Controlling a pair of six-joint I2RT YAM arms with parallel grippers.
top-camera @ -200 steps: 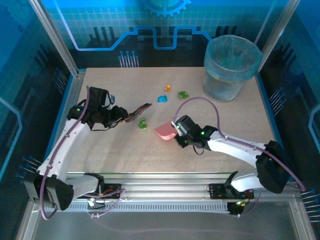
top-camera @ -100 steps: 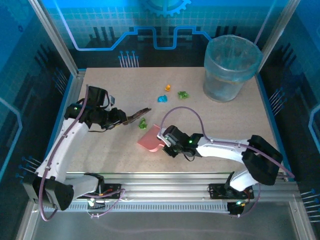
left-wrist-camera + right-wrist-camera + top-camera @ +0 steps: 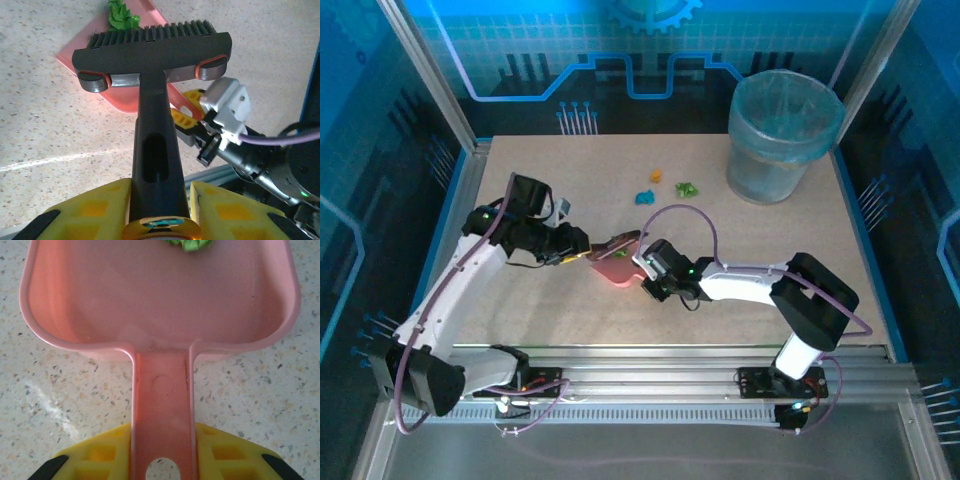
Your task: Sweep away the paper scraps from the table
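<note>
My left gripper (image 3: 570,246) (image 3: 160,200) is shut on the dark handle of a brush (image 3: 618,243) (image 3: 152,47), whose bristles rest at the lip of the pink dustpan (image 3: 617,269) (image 3: 127,92). My right gripper (image 3: 655,266) (image 3: 162,450) is shut on the dustpan's handle (image 3: 162,400), with the pan flat on the table (image 3: 540,180). One green paper scrap (image 3: 121,15) (image 3: 190,244) lies inside the pan near its open edge. Three more paper scraps lie farther back: blue (image 3: 644,197), orange (image 3: 656,176) and green (image 3: 687,187).
A translucent blue bin (image 3: 783,135) stands at the back right corner of the table. A metal frame (image 3: 465,190) edges the board, and blue panels wall it in behind and at the sides. The right arm's purple cable (image 3: 705,225) loops above the table.
The right arm has carried the dustpan left, up to the brush. The left arm has shifted the brush right, and the green scrap that lay on the table now sits in the pan.
</note>
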